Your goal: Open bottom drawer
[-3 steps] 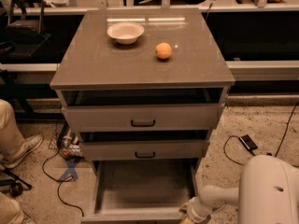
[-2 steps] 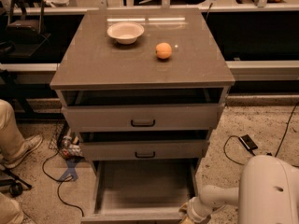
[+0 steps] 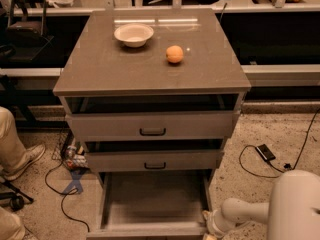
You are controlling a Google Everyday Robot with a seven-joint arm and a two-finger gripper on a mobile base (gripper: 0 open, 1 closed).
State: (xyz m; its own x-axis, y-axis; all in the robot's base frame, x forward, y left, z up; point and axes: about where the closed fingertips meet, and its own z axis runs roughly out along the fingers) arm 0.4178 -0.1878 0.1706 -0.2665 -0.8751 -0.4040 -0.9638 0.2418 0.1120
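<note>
Only the gripper has shifted, opening and rising slightly, over the last second. The bottom drawer [image 3: 150, 196] stays pulled well out at 6 o'clock, beneath the middle drawer [image 3: 155, 160], so you can judge the task essentially done. The gripper [image 3: 210, 225] remains at 5 o'clock, by the drawer's front right corner. It is spread wide and not pinching anything.
</note>
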